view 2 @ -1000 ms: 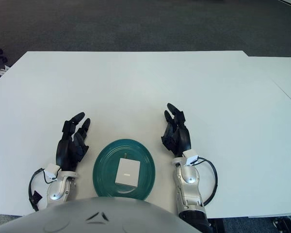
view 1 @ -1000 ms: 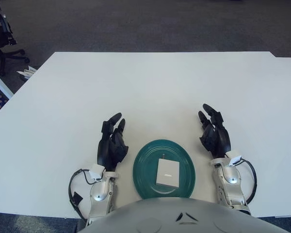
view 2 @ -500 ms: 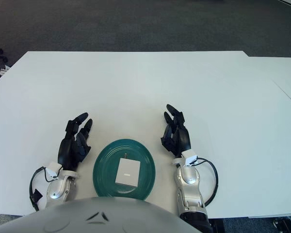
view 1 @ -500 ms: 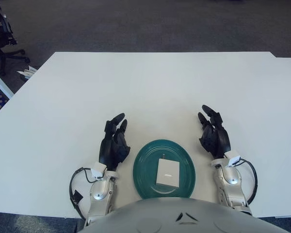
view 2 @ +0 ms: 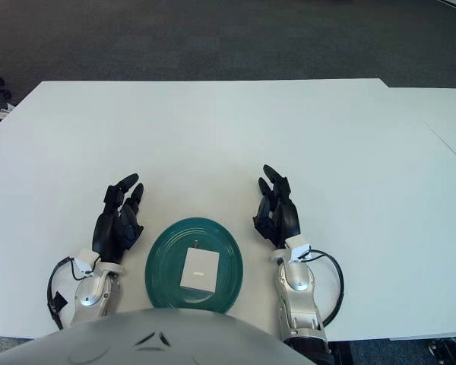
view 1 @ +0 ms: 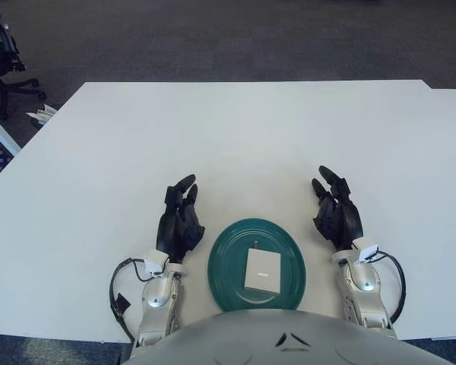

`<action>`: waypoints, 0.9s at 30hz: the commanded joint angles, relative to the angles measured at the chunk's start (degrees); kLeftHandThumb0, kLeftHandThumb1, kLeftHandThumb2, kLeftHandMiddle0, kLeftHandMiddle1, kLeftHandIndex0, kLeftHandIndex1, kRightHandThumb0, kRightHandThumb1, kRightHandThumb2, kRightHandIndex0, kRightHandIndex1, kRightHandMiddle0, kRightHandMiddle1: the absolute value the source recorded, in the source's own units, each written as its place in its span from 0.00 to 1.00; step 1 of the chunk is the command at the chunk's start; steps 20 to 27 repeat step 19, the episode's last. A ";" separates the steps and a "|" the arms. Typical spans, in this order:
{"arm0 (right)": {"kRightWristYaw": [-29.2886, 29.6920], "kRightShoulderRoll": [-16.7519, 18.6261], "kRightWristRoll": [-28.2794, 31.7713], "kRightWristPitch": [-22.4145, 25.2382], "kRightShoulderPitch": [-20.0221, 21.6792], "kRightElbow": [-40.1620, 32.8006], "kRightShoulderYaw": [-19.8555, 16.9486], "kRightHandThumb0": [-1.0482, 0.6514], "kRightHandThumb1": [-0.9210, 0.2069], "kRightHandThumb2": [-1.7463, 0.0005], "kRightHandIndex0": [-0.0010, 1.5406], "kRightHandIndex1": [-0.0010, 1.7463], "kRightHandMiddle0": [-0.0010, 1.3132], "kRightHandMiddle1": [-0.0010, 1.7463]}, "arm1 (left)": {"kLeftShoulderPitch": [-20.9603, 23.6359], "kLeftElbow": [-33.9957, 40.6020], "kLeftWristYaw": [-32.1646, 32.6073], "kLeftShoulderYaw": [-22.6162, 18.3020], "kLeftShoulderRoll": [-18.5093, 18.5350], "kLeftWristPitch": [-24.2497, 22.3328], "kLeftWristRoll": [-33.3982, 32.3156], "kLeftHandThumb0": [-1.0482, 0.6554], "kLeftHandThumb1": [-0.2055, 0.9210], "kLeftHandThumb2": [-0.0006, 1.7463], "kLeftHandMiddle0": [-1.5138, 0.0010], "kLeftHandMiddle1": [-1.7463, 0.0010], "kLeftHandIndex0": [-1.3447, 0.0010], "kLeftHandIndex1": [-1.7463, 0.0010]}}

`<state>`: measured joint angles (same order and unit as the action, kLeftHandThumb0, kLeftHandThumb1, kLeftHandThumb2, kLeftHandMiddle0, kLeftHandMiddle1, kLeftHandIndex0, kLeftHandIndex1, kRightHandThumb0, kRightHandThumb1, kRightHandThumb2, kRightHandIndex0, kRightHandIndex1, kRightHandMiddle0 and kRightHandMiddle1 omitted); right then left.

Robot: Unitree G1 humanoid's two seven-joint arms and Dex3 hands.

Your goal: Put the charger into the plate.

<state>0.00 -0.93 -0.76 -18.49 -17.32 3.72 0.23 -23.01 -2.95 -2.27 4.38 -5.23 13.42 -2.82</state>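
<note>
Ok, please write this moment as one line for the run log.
charger: lying in green plate | left hand: open, left of plate | right hand: open, right of plate

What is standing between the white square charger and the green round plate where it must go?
Nothing visible does. The white square charger already lies inside the dark green round plate. The left hand shows left of the plate and the right hand right of it, both with fingers open and holding nothing.

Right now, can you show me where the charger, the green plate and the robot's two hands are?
charger [view 1: 262, 271], left eye view, middle of its white top.
plate [view 1: 226, 247], left eye view, bare green rim.
left hand [view 1: 180, 224], left eye view, palm.
right hand [view 1: 337, 217], left eye view, palm.
</note>
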 commanded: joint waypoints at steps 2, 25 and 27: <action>0.04 -0.38 -0.61 9.70 -5.96 5.47 0.06 0.22 0.00 0.47 0.12 0.00 0.00 0.27 | -2.18 -6.37 -0.11 -0.45 0.58 -3.44 -0.04 0.04 1.00 0.55 0.78 1.00 0.99 0.49; 0.30 -0.14 -0.45 9.51 -5.86 5.80 0.05 0.23 0.00 0.47 0.13 0.00 0.00 0.28 | -1.94 -6.45 -0.55 -0.60 0.67 -3.27 -0.33 0.04 1.00 0.55 0.74 0.99 0.96 0.49; 0.30 -0.14 -0.45 9.51 -5.86 5.80 0.05 0.23 0.00 0.47 0.13 0.00 0.00 0.28 | -1.94 -6.45 -0.55 -0.60 0.67 -3.27 -0.33 0.04 1.00 0.55 0.74 0.99 0.96 0.49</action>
